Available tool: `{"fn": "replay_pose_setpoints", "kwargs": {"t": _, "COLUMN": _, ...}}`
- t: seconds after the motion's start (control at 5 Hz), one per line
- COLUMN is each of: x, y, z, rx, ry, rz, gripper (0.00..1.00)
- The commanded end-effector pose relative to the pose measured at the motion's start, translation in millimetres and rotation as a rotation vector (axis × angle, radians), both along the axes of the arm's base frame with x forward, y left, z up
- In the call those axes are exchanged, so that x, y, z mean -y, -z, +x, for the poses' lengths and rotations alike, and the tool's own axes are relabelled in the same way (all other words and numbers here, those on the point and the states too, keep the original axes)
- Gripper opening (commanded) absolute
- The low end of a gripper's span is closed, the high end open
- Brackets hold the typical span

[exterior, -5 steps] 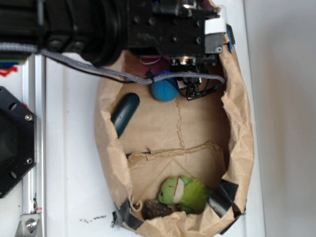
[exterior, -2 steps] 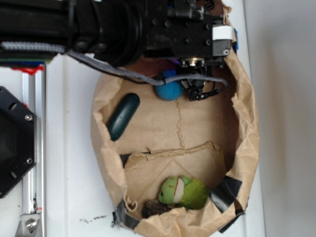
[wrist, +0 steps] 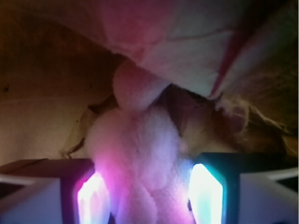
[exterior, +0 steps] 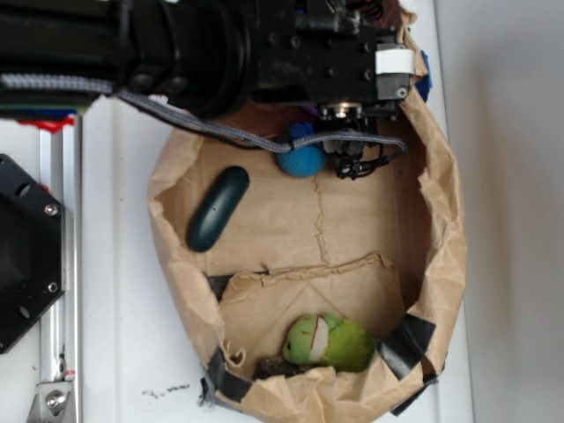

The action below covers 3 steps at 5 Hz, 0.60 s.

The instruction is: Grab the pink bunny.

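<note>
The pink bunny (wrist: 140, 154), a pale pink fluffy plush, fills the gap between my gripper's (wrist: 147, 198) two glowing fingertips in the wrist view and touches both pads. The gripper is shut on it. Above the bunny hangs a fold of pale cloth or paper with brown paper behind it. In the exterior view the black arm (exterior: 291, 53) reaches over the top of the brown paper bag (exterior: 441, 229) and hides both the bunny and the fingers.
Inside the bag, a blue ball (exterior: 301, 159) lies just left of the gripper's cables. A dark teal oblong object (exterior: 217, 209) lies at the left. A green plush toy (exterior: 328, 341) and a dark lump (exterior: 278, 366) sit at the bottom end.
The arm has shifted slightly right and down over the bag's top. The bag's rim has spread wider and now hides less of the teal object.
</note>
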State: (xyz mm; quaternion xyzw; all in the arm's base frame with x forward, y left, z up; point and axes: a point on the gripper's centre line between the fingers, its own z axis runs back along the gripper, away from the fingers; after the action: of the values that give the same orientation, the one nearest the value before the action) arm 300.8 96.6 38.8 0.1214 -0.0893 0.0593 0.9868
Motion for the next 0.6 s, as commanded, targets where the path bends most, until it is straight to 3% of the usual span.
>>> {"fn": "replay_pose_setpoints", "kwargs": {"t": 0.0, "x": 1.4, "y": -13.7, "z": 2.8, "rx": 0.026, "ry": 0.026, "rz": -0.023, "gripper": 0.0}}
{"fn": "replay_pose_setpoints", "kwargs": {"t": 0.4, "x": 56.4, "y": -31.7, "z": 3.3, "rx": 0.045, "ry": 0.15, "rz": -0.141, "gripper": 0.0}}
